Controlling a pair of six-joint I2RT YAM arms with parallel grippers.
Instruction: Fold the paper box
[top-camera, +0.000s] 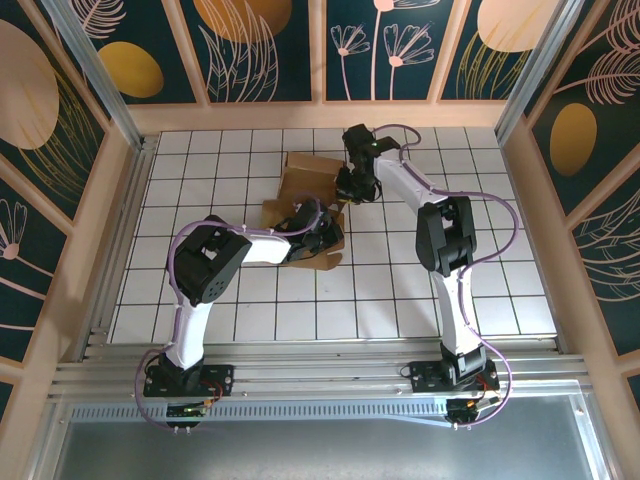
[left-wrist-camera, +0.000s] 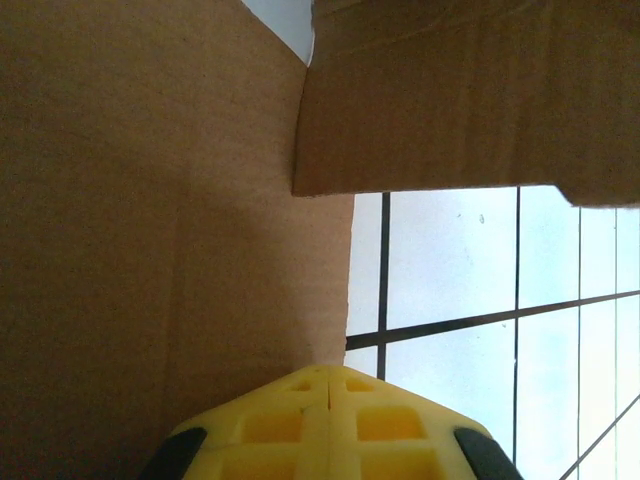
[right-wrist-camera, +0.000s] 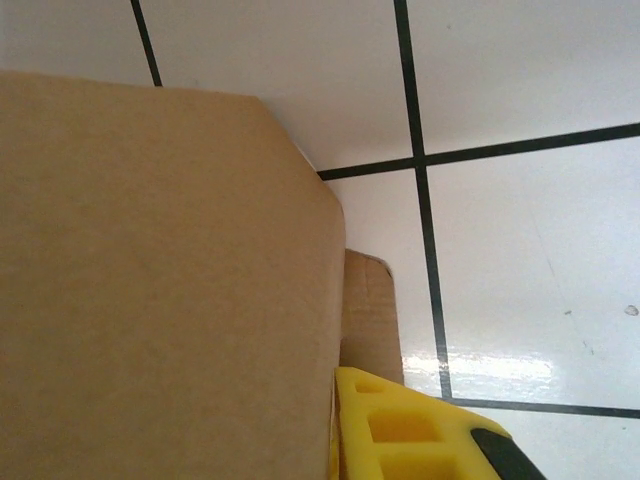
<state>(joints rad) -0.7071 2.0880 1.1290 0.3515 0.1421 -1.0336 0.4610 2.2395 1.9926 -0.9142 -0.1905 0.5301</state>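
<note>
Paper box (top-camera: 305, 190) mid-table betw. arms, part-folded. Prob. light thin cardboard: stiff panels, bends at creases, crushes easily; best taken by flap edges. L gripper (left-wrist-camera: 328, 385) closed, nothing in it. R gripper (top-camera: 352, 186): state can't tell.

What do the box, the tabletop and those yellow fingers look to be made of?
Paper box: plain brown cardboard, matte, with a fibrous face and raw cut edges in the left wrist view. Table: white glossy surface with dark grid lines, tile or printed sheet; glare shows in the right wrist view. Yellow fingers: matte, with moulded square pockets, probably plastic.
</note>
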